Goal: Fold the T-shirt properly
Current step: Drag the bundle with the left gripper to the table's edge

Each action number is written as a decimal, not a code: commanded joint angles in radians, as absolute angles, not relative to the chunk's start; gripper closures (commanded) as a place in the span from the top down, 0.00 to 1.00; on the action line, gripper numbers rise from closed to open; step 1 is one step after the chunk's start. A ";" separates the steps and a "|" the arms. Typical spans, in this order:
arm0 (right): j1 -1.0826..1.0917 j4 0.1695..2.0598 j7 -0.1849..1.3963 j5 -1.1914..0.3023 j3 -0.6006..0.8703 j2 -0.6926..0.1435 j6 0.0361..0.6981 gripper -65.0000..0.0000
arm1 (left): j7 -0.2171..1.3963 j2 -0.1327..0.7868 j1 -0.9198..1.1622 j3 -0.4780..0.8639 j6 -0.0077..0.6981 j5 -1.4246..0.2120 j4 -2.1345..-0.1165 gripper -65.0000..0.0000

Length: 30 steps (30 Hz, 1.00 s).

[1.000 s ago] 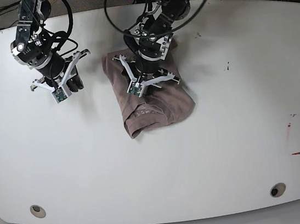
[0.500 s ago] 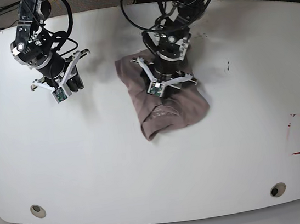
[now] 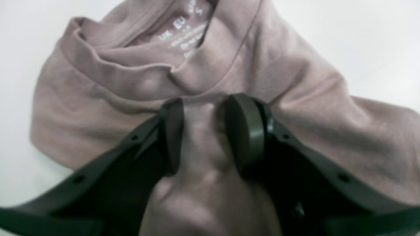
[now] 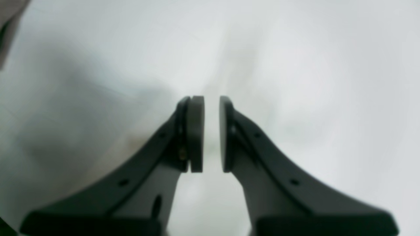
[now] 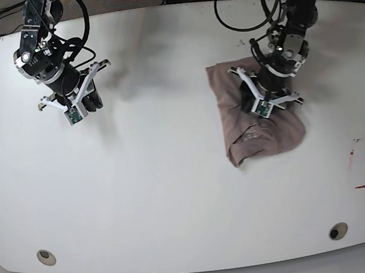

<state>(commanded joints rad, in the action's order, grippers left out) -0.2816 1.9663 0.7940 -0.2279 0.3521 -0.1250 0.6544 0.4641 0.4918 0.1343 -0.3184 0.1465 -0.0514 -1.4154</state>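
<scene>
Over on the left of the base view, the right gripper (image 5: pixel 83 106) hangs above bare white table (image 5: pixel 144 202), holding nothing, its pads (image 4: pixel 196 131) with just a narrow gap between them. The T-shirt (image 5: pixel 255 123) sits bunched up on the table right of center (collar and size label show in the wrist view). The left gripper (image 3: pixel 203 131) is pinched onto a fold of it just below the collar (image 3: pixel 210 75).
</scene>
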 joint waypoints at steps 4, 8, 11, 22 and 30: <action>-0.282 1.966 0.794 -0.228 0.352 -0.124 0.654 0.13 | 0.464 0.544 0.160 -0.234 0.254 -0.051 -1.415 0.36; -0.283 1.968 0.794 -0.229 0.351 -0.122 0.654 0.13 | 0.464 0.598 0.199 -0.128 0.364 -0.047 -1.412 0.36; -0.283 1.968 0.794 -0.229 0.351 -0.122 0.654 0.13 | 0.464 0.631 0.214 -0.067 0.438 -0.047 -1.382 0.36; -0.289 1.969 0.794 -0.229 0.352 -0.122 0.656 0.13 | 0.460 0.760 0.209 0.088 0.587 -0.047 -1.191 0.36; -0.292 1.971 0.796 -0.229 0.357 -0.122 0.698 0.12 | 0.460 0.831 0.209 0.119 0.650 -0.047 -1.173 0.36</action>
